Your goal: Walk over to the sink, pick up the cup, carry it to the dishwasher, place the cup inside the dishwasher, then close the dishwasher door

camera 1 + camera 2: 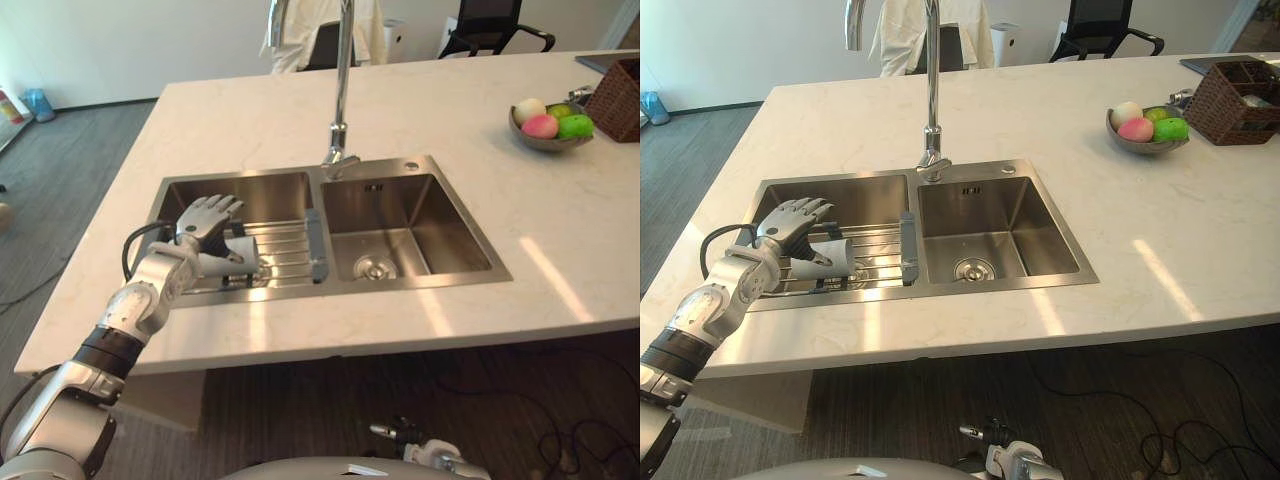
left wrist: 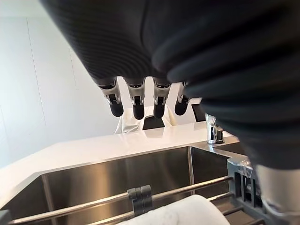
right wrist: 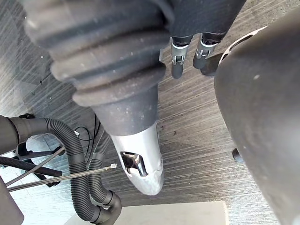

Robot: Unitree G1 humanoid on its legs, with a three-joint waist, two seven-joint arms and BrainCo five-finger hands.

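Left eye view: the robot is stood at the sink (image 1: 400,166), so the walk over can be counted as done. The left hand (image 1: 207,218) is held over the left basin, above the wire rack (image 1: 285,245), with its fingers fanned out. The right hand (image 1: 440,460) is seen low down, below the countertop (image 1: 250,120) edge and well apart from the work.

Right eye view: a white cup (image 1: 837,256) is made out lying on its side on the rack, just under the left hand. The fingers are spread over it, not wrapped round it. Whether the thumb is touching it cannot be told.

Left wrist view: the left hand's fingers (image 2: 138,105) are shown straight and in a row, with the cup's white wall (image 2: 183,213) below them on the rack bars. No grasp is closed, so the pick-up is judged to be at the reach stage only.

Right wrist view: the right hand's fingers (image 3: 177,65) are seen hanging loose over the floor (image 3: 187,140), and nothing is held.

Left to be done, as far as can be judged: the cup is to be gripped and lifted, carried to the dishwasher and set inside, and the door is to be shut.
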